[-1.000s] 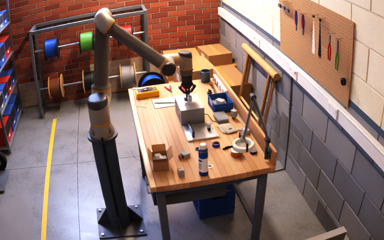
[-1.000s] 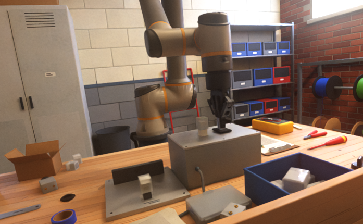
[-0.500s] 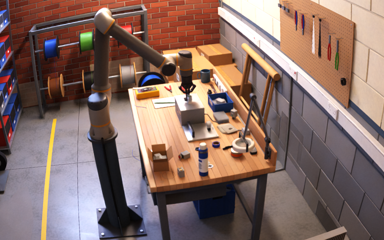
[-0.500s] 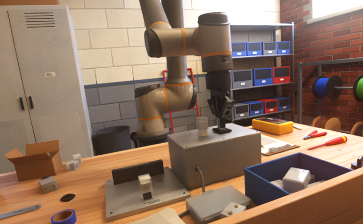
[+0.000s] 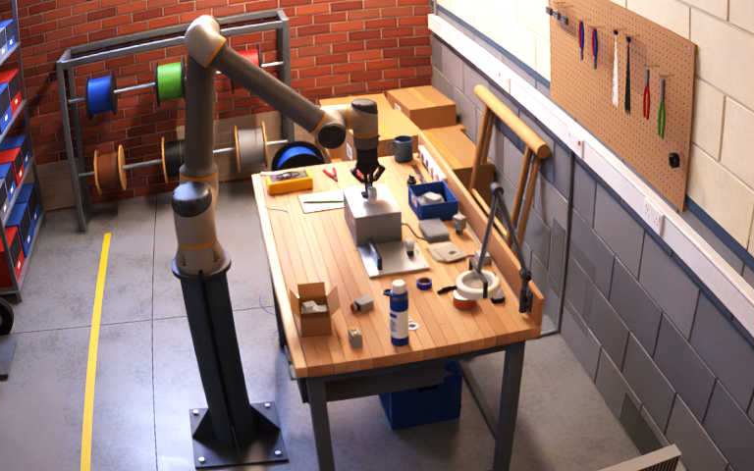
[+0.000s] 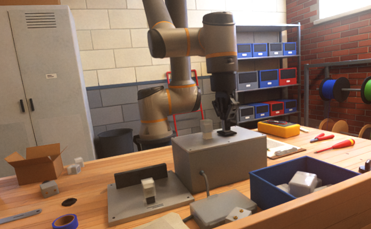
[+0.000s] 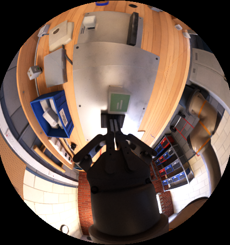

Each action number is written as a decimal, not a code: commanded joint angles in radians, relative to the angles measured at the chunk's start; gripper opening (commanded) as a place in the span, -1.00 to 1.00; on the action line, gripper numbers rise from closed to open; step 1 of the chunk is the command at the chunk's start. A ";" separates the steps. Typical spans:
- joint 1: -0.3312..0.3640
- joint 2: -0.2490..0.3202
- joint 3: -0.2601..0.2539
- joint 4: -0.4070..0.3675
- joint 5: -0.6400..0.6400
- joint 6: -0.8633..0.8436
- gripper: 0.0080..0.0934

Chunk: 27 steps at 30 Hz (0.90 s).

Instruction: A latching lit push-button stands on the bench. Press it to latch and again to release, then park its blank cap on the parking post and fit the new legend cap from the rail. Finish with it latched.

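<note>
My gripper (image 6: 226,131) stands with its closed, empty fingertips down on a black square button base on top of the grey box (image 6: 219,159), right beside a pale cap (image 6: 206,128) that stands upright on the same lid. In the wrist camera that cap (image 7: 119,102) shows a green top face with white marks, just beyond my fingers (image 7: 113,124). In front of the box lies a grey plate (image 6: 148,196) carrying a black rail (image 6: 140,175) and a white cap on a short dark post (image 6: 148,190). The button under my fingertips is hidden.
A blue bin (image 6: 297,179) with grey blocks sits right of the box, and a grey pad (image 6: 221,207) with a cable lies in front. A cardboard box (image 6: 37,163), tape roll (image 6: 65,221), yellow meter (image 6: 278,128) and red screwdriver (image 6: 334,145) lie around the bench.
</note>
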<state>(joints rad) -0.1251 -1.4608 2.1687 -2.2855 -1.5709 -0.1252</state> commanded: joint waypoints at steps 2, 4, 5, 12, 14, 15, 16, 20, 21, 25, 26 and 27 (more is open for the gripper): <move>0.000 0.002 0.001 0.002 0.000 0.000 -1.00; 0.000 0.002 -0.001 0.004 0.000 0.000 -1.00; 0.000 0.002 -0.001 0.004 0.000 0.000 -1.00; 0.000 0.002 -0.003 0.006 0.000 0.000 -1.00; 0.000 0.002 -0.003 0.006 0.000 0.000 -1.00; 0.000 0.002 -0.003 0.006 0.000 0.000 -1.00; 0.000 0.002 -0.003 0.006 0.000 0.000 -1.00; 0.000 0.002 -0.004 0.007 0.000 0.000 -1.00; 0.000 0.002 -0.004 0.007 0.000 0.000 -1.00; 0.000 0.000 -0.004 0.009 0.000 0.000 -1.00; 0.000 0.000 -0.005 0.010 0.000 0.000 -1.00; 0.000 -0.001 -0.005 0.011 0.000 0.000 -1.00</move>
<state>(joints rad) -0.1250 -1.4628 2.1635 -2.2732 -1.5711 -0.1252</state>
